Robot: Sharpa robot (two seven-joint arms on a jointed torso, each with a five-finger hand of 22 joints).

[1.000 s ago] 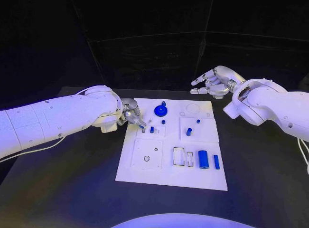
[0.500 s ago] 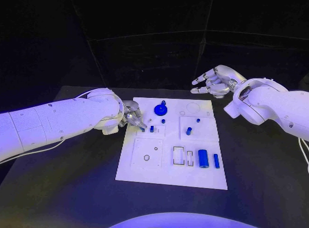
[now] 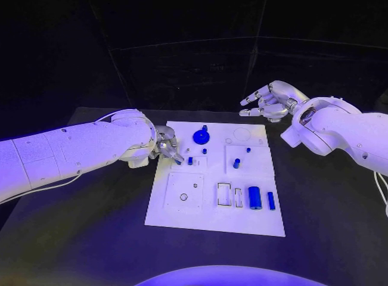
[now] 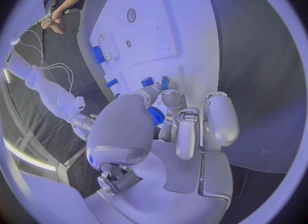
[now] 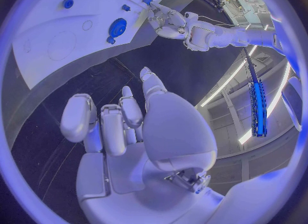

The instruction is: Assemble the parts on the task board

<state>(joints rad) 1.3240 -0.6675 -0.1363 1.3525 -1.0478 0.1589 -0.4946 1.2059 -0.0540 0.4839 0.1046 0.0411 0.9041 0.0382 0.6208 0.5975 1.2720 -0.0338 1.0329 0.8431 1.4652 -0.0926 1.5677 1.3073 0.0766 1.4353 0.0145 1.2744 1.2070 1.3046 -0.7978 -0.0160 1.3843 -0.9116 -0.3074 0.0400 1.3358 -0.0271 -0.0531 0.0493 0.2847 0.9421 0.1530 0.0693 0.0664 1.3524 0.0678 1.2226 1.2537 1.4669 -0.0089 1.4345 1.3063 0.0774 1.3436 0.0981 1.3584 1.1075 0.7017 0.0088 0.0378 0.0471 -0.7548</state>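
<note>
White plate: you are looking at the task board (image 3: 213,214) lying flat in the middle of the black table (image 3: 82,238), with shallow recesses cut into its face.
Far-edge recess: a dark blue gear (image 3: 201,138) is sitting here, with a small knob just beyond it; the round recess (image 3: 242,134) beside it is holding nothing you can make out.
Middle of the board: two short blue pegs (image 3: 190,160) are standing near the left hand's fingertips, and another blue peg (image 3: 236,163) is standing further toward the right arm's side.
Near-edge slots: a blue cylinder (image 3: 254,198) is lying on its side, and a thin blue bar (image 3: 271,201) is lying just beside it; the outlined rectangular slot (image 3: 223,195) next to them is showing only white.
Left hand: the left hand (image 3: 165,146) is reaching over the board's edge, fingers curled together and pointing down at the pegs; in the left wrist view its fingertips (image 4: 168,96) are closing around a small blue piece (image 4: 156,115).
Right hand: the right hand (image 3: 267,101) is hovering beyond the board's far corner, fingers apart and lightly bent, gripping nothing.
</note>
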